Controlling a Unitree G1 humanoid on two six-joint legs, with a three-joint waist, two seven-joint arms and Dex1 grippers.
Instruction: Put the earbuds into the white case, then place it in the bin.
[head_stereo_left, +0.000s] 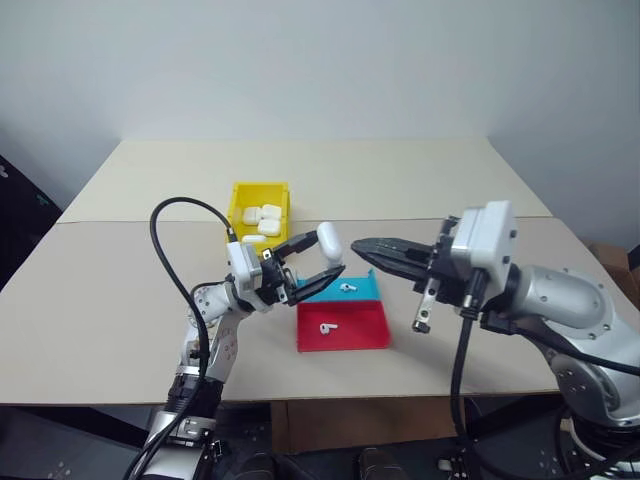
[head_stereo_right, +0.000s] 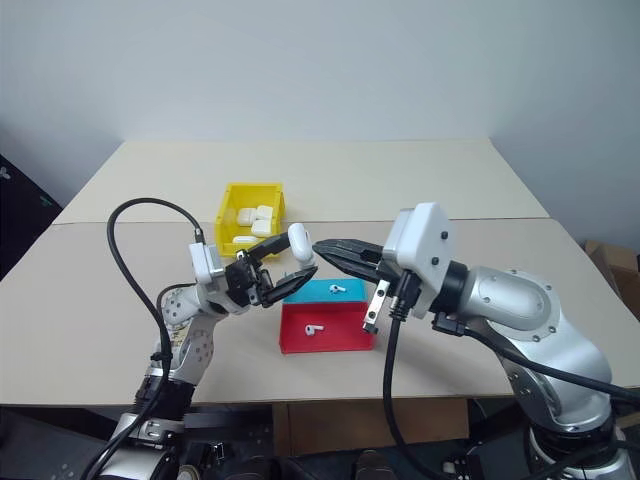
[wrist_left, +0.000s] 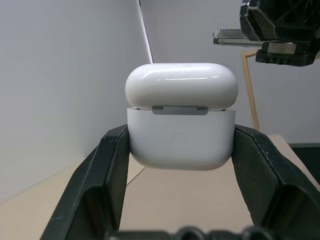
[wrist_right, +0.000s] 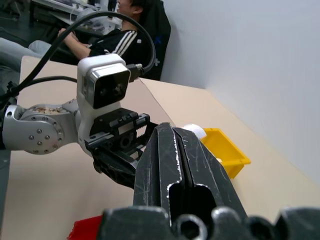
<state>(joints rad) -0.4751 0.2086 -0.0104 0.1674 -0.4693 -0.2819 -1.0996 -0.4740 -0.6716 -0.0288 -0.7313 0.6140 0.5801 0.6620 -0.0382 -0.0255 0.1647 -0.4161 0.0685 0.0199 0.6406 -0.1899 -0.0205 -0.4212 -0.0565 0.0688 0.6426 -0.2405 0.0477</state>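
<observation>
My left gripper (head_stereo_left: 328, 256) is shut on the white case (head_stereo_left: 329, 242) and holds it up above the table, over the near left edge of the tray. In the left wrist view the case (wrist_left: 180, 120) sits between both black fingers (wrist_left: 100, 175), hinge side toward the camera and lid on top. My right gripper (head_stereo_left: 358, 244) is shut and empty, its tips pointing at the case from the right, a small gap away. One of the earbuds (head_stereo_left: 347, 287) lies on the tray's blue half, the other (head_stereo_left: 327, 327) on its red half. The yellow bin (head_stereo_left: 258, 186) stands behind my left gripper.
The bin holds several white cases (head_stereo_left: 262, 220). The flat red-and-blue tray (head_stereo_left: 360, 335) lies mid-table below the grippers. A black cable (head_stereo_left: 170, 250) loops off my left arm. A person (wrist_right: 125, 30) sits beyond the table in the right wrist view.
</observation>
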